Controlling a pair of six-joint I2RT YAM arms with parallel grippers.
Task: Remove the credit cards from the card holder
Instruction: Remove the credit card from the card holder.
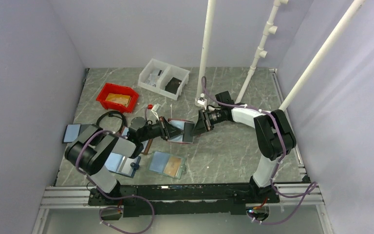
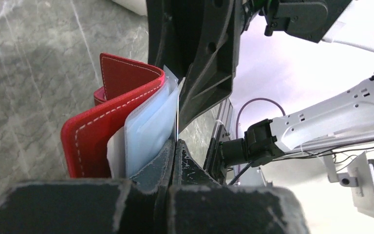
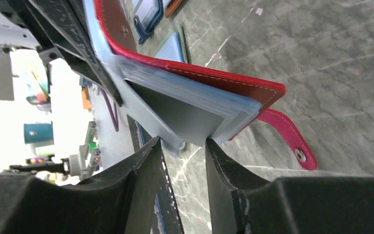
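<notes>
Card holder: your red card holder (image 1: 180, 130) is lifted off the table (image 1: 224, 151), above its middle, spread open between the two claws.
Left claw: your left claw (image 1: 164, 129) is clamped shut on the holder's inner leaves. Only the left wrist view shows the grip: the pads (image 2: 156, 168) are pressed together on a pale blue leaf (image 2: 148, 129), with the red cover (image 2: 90, 141) curling away beside it.
Right claw: your right claw (image 3: 182, 146) has its jaws apart. A corner of a grey-blue leaf (image 3: 185, 114) sits in the gap. You cannot tell whether that leaf is a card or a sleeve, nor whether either finger touches it.
Right wrist only: a pink-red tab (image 3: 285, 134) with a metal snap sticks out from under the cover's edge.
Top view: everything else on the table.
Near holders: a light teal holder (image 1: 167, 164) lies open, showing an orange card. To its left, a brown-edged holder (image 1: 124, 164) is partly hidden by your left arm.
Red bin: the red bin (image 1: 117, 96) at the back left holds something flat and tan.
White tray: the white tray (image 1: 163, 78) has two compartments. The left one holds pale pieces and the right one a dark item.
Far left: a blue-grey flat piece (image 1: 72, 132) lies by the wall.
</notes>
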